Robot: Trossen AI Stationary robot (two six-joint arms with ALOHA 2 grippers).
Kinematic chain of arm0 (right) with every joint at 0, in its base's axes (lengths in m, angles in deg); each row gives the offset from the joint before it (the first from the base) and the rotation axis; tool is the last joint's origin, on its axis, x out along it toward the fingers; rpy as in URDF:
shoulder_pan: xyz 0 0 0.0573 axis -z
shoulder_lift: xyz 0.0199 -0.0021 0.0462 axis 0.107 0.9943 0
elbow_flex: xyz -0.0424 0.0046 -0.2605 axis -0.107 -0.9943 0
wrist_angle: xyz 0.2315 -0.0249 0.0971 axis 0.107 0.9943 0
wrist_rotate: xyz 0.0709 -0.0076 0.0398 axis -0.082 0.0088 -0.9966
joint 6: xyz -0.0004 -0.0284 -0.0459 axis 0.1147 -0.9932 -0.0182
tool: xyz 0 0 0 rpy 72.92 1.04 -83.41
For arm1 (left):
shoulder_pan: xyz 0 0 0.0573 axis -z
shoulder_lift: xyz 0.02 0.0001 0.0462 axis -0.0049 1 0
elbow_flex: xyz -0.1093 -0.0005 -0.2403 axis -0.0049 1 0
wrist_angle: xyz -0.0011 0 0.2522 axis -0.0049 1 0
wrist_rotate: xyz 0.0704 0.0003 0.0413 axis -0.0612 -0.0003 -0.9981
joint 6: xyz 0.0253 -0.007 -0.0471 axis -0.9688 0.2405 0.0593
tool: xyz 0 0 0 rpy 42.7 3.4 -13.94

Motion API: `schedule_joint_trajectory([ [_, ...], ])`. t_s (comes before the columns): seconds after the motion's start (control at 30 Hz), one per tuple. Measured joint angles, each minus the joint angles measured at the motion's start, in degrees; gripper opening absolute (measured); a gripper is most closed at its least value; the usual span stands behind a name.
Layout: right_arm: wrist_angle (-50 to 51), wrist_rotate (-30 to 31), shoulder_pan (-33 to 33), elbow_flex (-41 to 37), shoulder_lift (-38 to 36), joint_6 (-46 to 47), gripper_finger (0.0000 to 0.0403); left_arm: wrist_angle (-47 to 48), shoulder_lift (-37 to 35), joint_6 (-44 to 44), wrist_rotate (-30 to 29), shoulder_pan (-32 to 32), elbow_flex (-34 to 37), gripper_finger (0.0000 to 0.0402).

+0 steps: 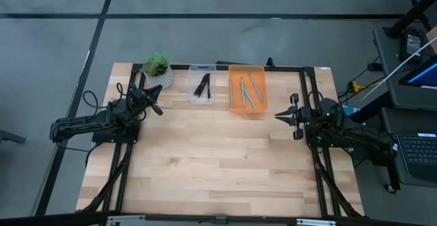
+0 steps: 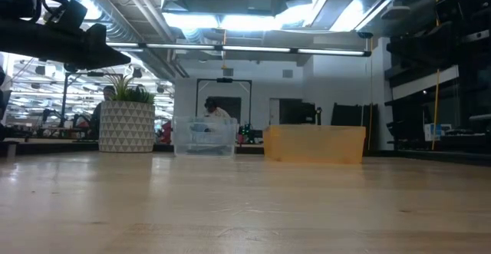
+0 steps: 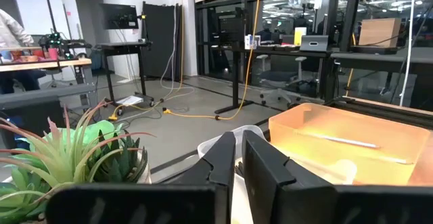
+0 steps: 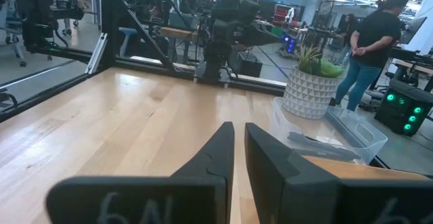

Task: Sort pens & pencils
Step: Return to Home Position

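Observation:
Several black pens (image 1: pixel 202 87) lie in a clear bin (image 1: pixel 201 100) near the table's far edge. Several pale teal pencils (image 1: pixel 247 91) lie in an orange bin (image 1: pixel 246 110) just to its right. My left gripper (image 1: pixel 159 110) hovers shut and empty at the table's left side, left of the clear bin and pointing toward it. In its wrist view (image 3: pixel 237 160) two pencils show inside the orange bin. My right gripper (image 1: pixel 278 116) is shut and empty at the table's right side, near the orange bin's near right corner. Its wrist view (image 4: pixel 238 149) shows the pens (image 4: pixel 325 145).
A potted plant (image 1: pixel 157 69) in a white patterned pot stands at the far left corner, close to my left gripper. Bare wooden table (image 1: pixel 218 164) stretches from the bins to the near edge. A person (image 4: pixel 369 45) stands in the room beyond the table.

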Motion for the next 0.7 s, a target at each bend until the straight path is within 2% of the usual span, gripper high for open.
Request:
schedule_joint_trajectory([
  [0.5,0.0,0.0,0.0,0.0,0.0,0.0,0.0039,0.0,0.0,0.0,0.0,0.0,0.0,0.0002],
  [0.7,0.0,0.0,0.0,0.0,0.0,0.0,0.0039,0.0,0.0,0.0,0.0,0.0,0.0,0.0007],
])
